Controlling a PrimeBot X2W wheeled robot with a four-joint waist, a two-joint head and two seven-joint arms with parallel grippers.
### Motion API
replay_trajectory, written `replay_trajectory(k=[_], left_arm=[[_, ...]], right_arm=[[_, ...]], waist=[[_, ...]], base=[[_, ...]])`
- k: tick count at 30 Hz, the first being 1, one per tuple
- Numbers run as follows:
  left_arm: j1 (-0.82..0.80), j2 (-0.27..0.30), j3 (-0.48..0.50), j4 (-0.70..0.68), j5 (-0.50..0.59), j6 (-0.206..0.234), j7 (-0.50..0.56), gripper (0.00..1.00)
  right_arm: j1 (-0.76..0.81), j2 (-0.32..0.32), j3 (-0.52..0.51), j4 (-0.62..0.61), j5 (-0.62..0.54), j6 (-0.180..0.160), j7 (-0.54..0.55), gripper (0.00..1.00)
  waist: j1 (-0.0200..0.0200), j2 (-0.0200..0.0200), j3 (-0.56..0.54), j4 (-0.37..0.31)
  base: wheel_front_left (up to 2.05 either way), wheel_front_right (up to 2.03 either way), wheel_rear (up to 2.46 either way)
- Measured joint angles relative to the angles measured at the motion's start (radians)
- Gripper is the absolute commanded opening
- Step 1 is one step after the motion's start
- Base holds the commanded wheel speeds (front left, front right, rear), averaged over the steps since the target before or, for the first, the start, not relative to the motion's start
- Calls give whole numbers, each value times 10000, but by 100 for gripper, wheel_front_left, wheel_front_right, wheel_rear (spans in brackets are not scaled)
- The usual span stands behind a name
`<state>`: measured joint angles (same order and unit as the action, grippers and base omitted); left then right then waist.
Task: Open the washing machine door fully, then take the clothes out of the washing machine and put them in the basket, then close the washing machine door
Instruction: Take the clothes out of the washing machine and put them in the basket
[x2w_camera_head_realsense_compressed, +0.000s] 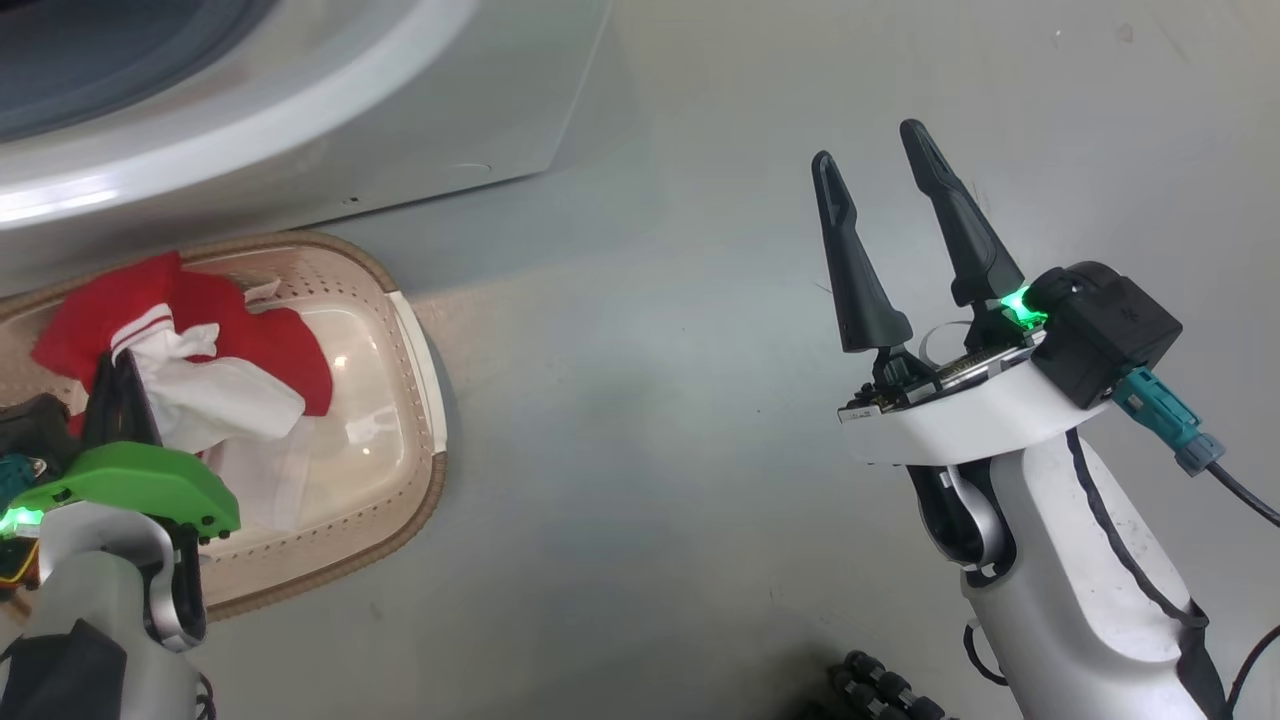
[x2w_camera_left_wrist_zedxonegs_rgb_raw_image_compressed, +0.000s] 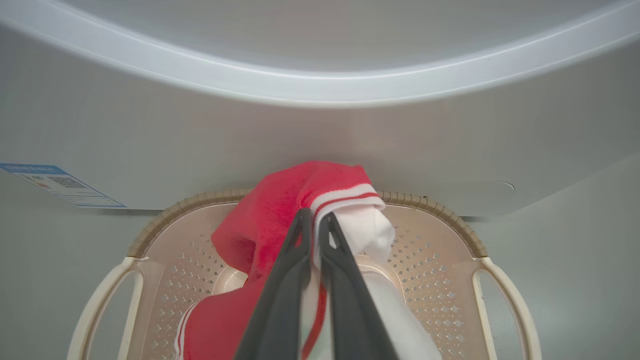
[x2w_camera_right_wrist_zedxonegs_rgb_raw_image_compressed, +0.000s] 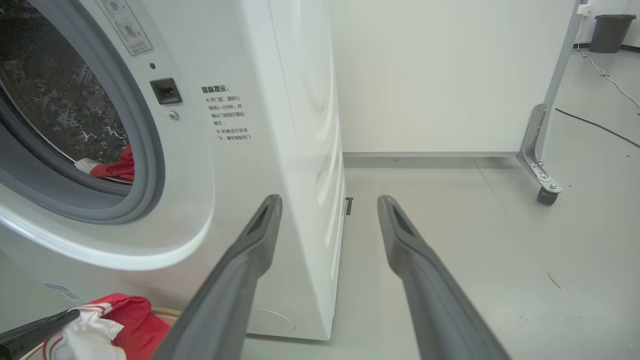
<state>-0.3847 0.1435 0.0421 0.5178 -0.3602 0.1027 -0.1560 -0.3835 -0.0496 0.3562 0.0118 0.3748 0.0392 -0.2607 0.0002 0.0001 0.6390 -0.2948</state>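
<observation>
Red-and-white clothes (x2w_camera_left_wrist_zedxonegs_rgb_raw_image_compressed: 270, 220), soft, light and limp, hang bunched over the basket (x2w_camera_left_wrist_zedxonegs_rgb_raw_image_compressed: 440, 212), pinched in the clenched left hand (x2w_camera_left_wrist_zedxonegs_rgb_raw_image_compressed: 312, 220). A gathered fold judged the best hold. A further red garment (x2w_camera_right_wrist_zedxonegs_rgb_raw_image_compressed: 117, 167) lies in the washing machine (x2w_camera_right_wrist_zedxonegs_rgb_raw_image_compressed: 280, 125). Right hand (x2w_camera_head_realsense_compressed: 868, 145) released, empty.

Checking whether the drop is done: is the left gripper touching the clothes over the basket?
Touching. The left wrist view shows the left gripper with its jaws shut on a red-and-white fold of the clothes, above the basket.
</observation>
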Motion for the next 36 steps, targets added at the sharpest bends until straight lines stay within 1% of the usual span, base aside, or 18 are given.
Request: replay_trajectory(k=[4, 8, 9, 14, 17, 18, 19, 20, 21, 22, 26, 36], left_arm=[[-104, -4, 58, 803, -240, -84, 228, 0], [-361, 19, 56, 1269, -251, -201, 230, 0], [-465, 23, 59, 1369, -251, -201, 240, 0], [-747, 31, 61, 1881, -267, -303, 224, 0], [-871, 21, -6, 2228, -267, -454, 196, 0], [-905, 0, -12, 2322, -291, -522, 196, 6], [-941, -35, -21, 2431, -370, -568, 196, 19], [-972, -65, -46, 2535, -395, -585, 196, 45], [-992, -92, -69, 2608, -403, -604, 192, 88], [-1030, -138, -90, 2692, -405, -663, 184, 100], [-1137, -272, -115, 2892, -479, -815, 42, 100], [-1187, -589, -719, 2995, -148, -1039, -652, 100]], right_arm=[[-154, 0, -6, -27, 35, -69, 0, 100], [-195, 2, -8, -23, 38, -98, 0, 100], [-198, 2, -8, -21, 40, -150, 0, 100], [-263, 4, -8, 25, 50, -157, 0, 100], [-286, 6, -88, 113, 48, -159, 0, 100], [-286, 4, -105, 148, 46, -159, 0, 100], [-287, 6, -107, 196, 35, -157, 0, 100], [-287, 6, -109, 242, 27, -157, 0, 100], [-287, 6, -123, 284, 10, -157, 0, 100], [-287, 6, -146, 318, 0, -157, 0, 100], [-287, 6, -188, 458, -75, -153, 0, 100], [-144, 4, -656, 959, -546, -138, 0, 100]], waist=[[0, 0, 444, -205], [0, 0, 723, -377], [0, 0, 772, -409], [0, 0, 880, -462], [0, 0, 815, -426], [0, 0, 781, -408], [0, 0, 742, -389], [-1, 0, 698, -372], [-1, 0, 651, -351], [-1, 0, 599, -327], [0, 0, 359, -237], [-2, 0, -464, 153]], base=[[0, 0, 0], [0, 0, 0], [0, 0, 0], [0, 0, 0], [0, 0, 0], [0, 0, 0], [0, 0, 0], [0, 0, 0], [0, 0, 0], [0, 0, 0], [0, 0, 0], [0, 0, 0]])
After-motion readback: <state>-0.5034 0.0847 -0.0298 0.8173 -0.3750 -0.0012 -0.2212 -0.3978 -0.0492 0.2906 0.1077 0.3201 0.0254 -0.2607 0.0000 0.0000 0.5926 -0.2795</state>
